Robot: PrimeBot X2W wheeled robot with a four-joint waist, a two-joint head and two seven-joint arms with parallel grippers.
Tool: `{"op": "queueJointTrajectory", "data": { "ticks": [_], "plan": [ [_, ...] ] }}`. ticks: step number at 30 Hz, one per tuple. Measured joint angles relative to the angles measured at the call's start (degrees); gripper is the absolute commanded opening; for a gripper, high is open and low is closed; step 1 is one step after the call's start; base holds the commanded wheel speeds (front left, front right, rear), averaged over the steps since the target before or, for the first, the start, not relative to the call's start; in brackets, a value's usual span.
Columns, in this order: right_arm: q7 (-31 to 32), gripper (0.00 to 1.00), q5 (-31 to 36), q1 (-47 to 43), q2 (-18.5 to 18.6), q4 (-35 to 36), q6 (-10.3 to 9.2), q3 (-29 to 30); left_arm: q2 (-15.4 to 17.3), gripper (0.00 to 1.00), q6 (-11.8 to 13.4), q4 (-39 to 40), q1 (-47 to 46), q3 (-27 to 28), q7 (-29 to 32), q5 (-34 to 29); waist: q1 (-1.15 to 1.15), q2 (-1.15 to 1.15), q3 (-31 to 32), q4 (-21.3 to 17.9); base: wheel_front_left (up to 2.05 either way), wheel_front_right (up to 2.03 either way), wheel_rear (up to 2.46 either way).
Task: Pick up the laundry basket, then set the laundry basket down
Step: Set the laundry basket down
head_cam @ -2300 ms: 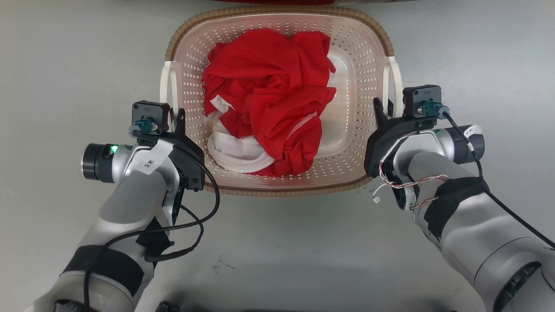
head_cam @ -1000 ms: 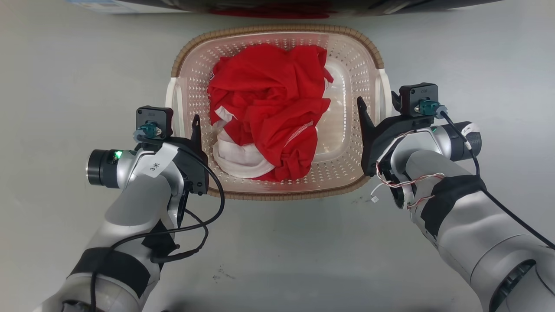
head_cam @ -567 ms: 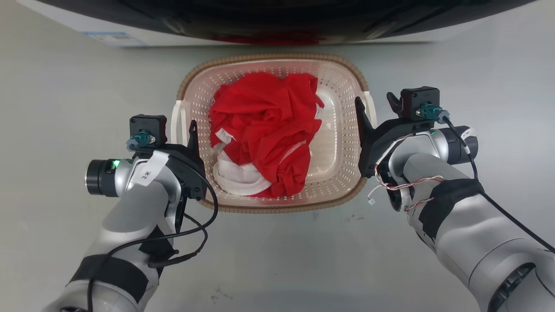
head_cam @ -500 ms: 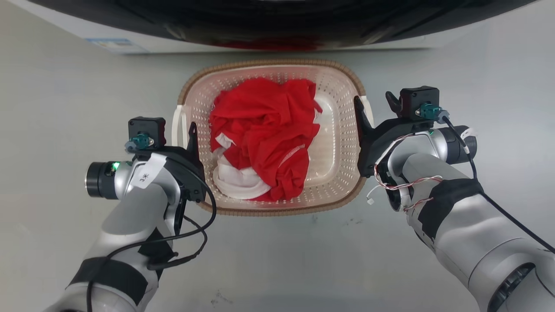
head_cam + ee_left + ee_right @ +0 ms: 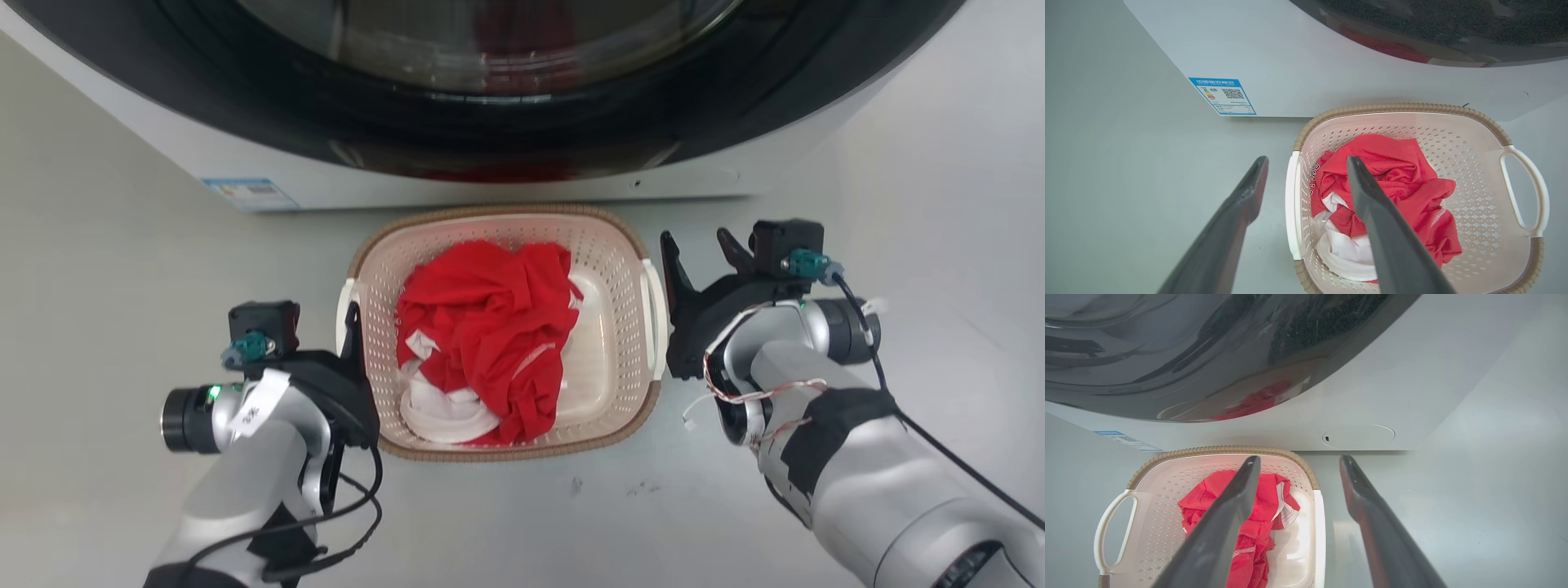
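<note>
A laundry area: a front-loading washing machine [image 5: 490, 98] stands on pale floor [image 5: 98, 310].

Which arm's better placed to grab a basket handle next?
Left, marginally. Both open: left gripper frames the left handle, right gripper the right handle of the laundry basket. In head view, though, the right tips sit beyond their handle's far end.
</note>
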State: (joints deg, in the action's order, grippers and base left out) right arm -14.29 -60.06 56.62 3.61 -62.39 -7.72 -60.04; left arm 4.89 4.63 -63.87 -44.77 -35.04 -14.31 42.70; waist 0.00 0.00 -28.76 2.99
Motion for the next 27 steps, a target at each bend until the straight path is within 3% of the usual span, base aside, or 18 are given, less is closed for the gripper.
{"op": "queueJointTrajectory", "data": {
  "ticks": [12,27],
  "plan": [
    [0.0,1.00,4.1,-10.8,1.6,6.0,0.00,7.2,1.0,1.00,1.6,10.2,12.8,3.8,0.0,-3.5,-0.01,0.00,10.1,-1.1,0.00,0.00,0.00],
    [0.0,1.00,14.0,-28.1,3.4,18.3,0.00,17.1,3.7,1.00,2.5,27.2,31.6,10.5,0.0,-10.5,-0.01,-0.01,21.5,-1.6,0.00,0.00,0.00]
  ]
}}
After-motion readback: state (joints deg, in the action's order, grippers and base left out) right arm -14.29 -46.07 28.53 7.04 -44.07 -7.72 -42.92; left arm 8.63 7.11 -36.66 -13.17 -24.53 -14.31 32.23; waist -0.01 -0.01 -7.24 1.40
